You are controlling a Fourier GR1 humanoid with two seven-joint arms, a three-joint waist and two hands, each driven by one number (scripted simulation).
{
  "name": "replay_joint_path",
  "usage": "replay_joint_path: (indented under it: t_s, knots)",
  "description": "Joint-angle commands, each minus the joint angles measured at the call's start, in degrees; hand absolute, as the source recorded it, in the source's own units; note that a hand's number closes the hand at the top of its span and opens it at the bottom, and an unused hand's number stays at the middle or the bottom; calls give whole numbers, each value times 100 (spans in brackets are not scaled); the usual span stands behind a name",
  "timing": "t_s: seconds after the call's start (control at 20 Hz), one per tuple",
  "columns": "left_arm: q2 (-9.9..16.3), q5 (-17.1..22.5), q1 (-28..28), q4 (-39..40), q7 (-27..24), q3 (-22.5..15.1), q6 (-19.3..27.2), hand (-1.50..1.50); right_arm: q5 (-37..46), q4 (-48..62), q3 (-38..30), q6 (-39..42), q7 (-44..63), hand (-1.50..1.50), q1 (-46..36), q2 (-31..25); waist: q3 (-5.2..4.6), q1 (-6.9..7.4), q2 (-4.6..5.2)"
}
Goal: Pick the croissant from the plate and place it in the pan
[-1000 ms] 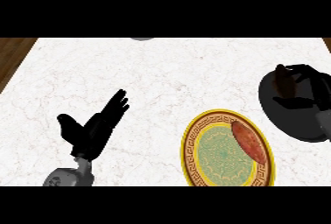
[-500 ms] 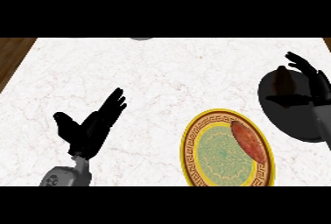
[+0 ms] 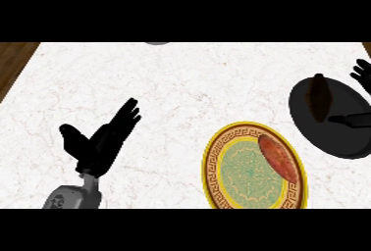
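A brown, elongated croissant (image 3: 318, 96) lies inside the round black pan (image 3: 328, 128) near the table's right edge, so the placement looks done. The right robot hand (image 3: 361, 72) shows as spread fingers at that edge and a thumb still reaching over the pan, apart from the croissant, holding nothing. The left robot hand (image 3: 101, 139) rests open near the table's front-left, fingers straight. A gold-rimmed round plate with a green centre (image 3: 217, 169) sits at the front edge, carrying a reddish oval item (image 3: 277, 157) on the white marble table (image 3: 196, 83).
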Motion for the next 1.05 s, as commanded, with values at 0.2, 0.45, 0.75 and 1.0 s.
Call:
replay_joint_path:
  t_s: [0.2, 0.45, 0.75, 1.0]
  knots:
    - [-60, 22, 23, -114, 62, -50, -5, 0, 45, -1, 79, 1630, -565, -150, 512, -573, 23, -1, 8]
    - [-44, -41, -79, -10, 24, 42, 67, 0, 40, -172, 127, 2245, -712, -150, 740, -892, 24, -108, -13]
    - [-109, -113, 159, 14, -84, 0, 137, 0, 30, -406, 208, 2552, -1005, -150, 1154, -1134, 27, -162, -47]
    - [-163, -117, 29, -26, -59, -25, 145, 0, 35, -610, 316, 2456, -971, -150, 1150, -1011, 22, -116, -56]
